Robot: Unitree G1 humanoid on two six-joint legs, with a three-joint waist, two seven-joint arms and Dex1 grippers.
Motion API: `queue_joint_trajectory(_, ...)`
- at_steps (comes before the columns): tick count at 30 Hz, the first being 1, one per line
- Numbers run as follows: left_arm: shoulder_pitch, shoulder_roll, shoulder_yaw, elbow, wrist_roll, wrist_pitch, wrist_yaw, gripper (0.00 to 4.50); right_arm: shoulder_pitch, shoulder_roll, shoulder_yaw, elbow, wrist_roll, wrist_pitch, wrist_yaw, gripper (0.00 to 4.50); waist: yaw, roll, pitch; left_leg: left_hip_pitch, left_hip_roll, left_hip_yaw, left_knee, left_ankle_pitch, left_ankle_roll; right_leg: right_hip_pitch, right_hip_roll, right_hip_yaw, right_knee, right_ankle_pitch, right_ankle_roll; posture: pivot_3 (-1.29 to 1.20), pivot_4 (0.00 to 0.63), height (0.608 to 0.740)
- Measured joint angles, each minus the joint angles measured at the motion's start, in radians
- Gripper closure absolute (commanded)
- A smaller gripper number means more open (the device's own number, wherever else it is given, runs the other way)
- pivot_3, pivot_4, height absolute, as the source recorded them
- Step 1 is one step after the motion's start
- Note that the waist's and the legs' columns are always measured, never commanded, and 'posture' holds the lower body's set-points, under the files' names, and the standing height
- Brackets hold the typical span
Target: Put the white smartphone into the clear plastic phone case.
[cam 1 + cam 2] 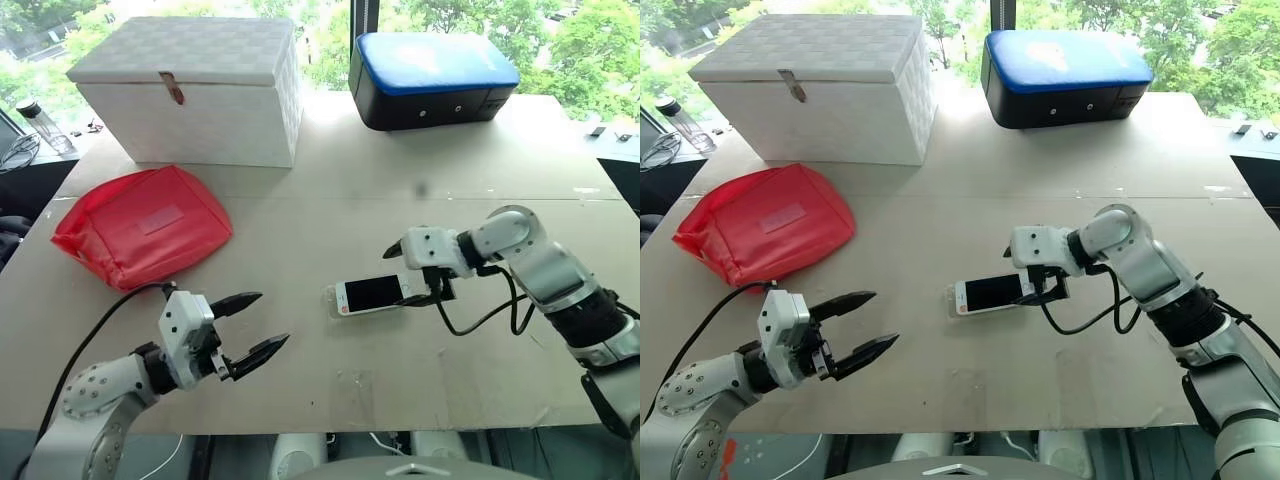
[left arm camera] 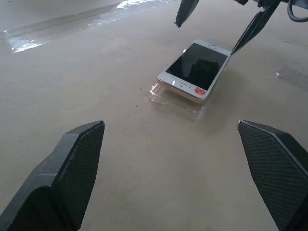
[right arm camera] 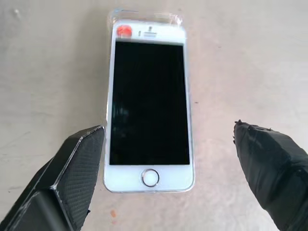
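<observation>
White smartphone (image 3: 149, 108) rests atop clear plastic phone case (image 2: 161, 94), unseated; my right gripper (image 3: 168, 168) spread, I'd close it on the phone next.

You have a pale tan bench (image 1: 330, 200) lit by daylight from the window (image 1: 330, 40) along its far edge, green trees beyond the glass, with a white lidded box (image 1: 190, 90) far left and a dark floor past both sides.
</observation>
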Motion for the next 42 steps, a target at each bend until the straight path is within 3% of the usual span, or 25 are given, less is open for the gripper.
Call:
queue_joint_trajectory(4,0.009,-0.011,-0.001,0.014,0.001,-0.008,-0.001,0.0,-0.01,0.041,-0.111,-0.11,0.204,0.234,0.02,2.03,-0.003,0.0,0.002,0.0,0.0,-0.001,-0.001,0.0,0.0,0.0,-0.001,0.002,0.0,0.0,0.0,0.0,0.15,0.734)
queue_joint_trajectory(7,0.004,-0.013,-0.003,0.015,0.001,-0.012,-0.001,0.0,0.011,0.131,-0.083,-0.122,0.238,0.28,-0.025,3.46,-0.003,0.0,0.002,0.0,0.0,-0.002,-0.002,0.0,0.0,0.0,-0.001,0.002,0.0,0.0,-0.001,0.0,0.15,0.734)
queue_joint_trajectory(10,0.0,-0.014,-0.004,0.017,0.001,-0.013,-0.001,0.0,0.041,0.209,-0.016,-0.047,0.203,0.248,-0.089,4.46,-0.002,0.0,0.002,-0.001,-0.001,-0.002,-0.001,0.0,0.0,0.0,-0.002,0.002,0.0,0.0,-0.001,0.0,0.15,0.734)
queue_joint_trajectory(14,-0.002,-0.014,-0.005,0.018,0.002,-0.014,0.0,0.0,0.048,0.234,0.079,0.14,0.109,0.116,-0.131,4.46,-0.002,0.0,0.002,0.0,-0.003,-0.001,-0.001,0.0,0.0,0.001,-0.002,-0.001,0.0,0.0,0.0,0.0,0.15,0.734)
queue_joint_trajectory(18,-0.005,-0.017,-0.013,0.018,0.002,-0.015,0.002,0.0,0.037,0.228,0.111,0.178,0.083,0.044,-0.102,4.46,-0.003,0.0,-0.003,0.001,-0.002,-0.001,-0.001,0.0,0.0,0.001,-0.001,-0.001,0.0,0.0,0.0,0.0,0.15,0.734)
queue_joint_trajectory(30,0.005,-0.024,-0.04,0.018,0.007,-0.019,0.015,0.0,0.047,0.249,0.085,0.268,0.096,0.024,-0.097,4.46,0.005,0.0,-0.025,0.003,-0.002,-0.002,-0.001,-0.003,0.004,0.002,-0.005,-0.001,0.0,0.0,-0.001,0.0,0.15,0.734)
queue_joint_trajectory(35,-0.03,-0.025,-0.068,0.017,0.04,-0.015,0.053,0.0,0.128,0.225,-0.009,0.147,0.195,0.14,-0.104,4.46,0.004,0.003,-0.017,-0.001,-0.002,-0.003,-0.001,-0.002,0.003,0.0,-0.006,-0.001,-0.001,0.0,-0.001,0.0,0.15,0.734)
queue_joint_trajectory(39,-0.077,0.009,-0.132,0.008,0.071,0.065,0.094,0.0,0.163,0.125,-0.107,-0.048,0.267,0.259,-0.125,4.46,0.003,0.005,-0.007,-0.002,-0.002,-0.004,-0.003,0.0,0.0,-0.001,-0.006,-0.003,-0.002,0.0,-0.001,0.0,0.15,0.734)
queue_joint_trajectory(42,-0.148,0.07,-0.217,0.011,0.13,0.127,0.096,0.91,0.189,0.053,-0.161,-0.174,0.288,0.31,-0.16,4.5,0.003,0.006,-0.006,-0.002,-0.002,-0.004,-0.005,-0.001,-0.001,-0.001,-0.005,-0.003,-0.003,0.0,0.0,0.0,0.15,0.734)
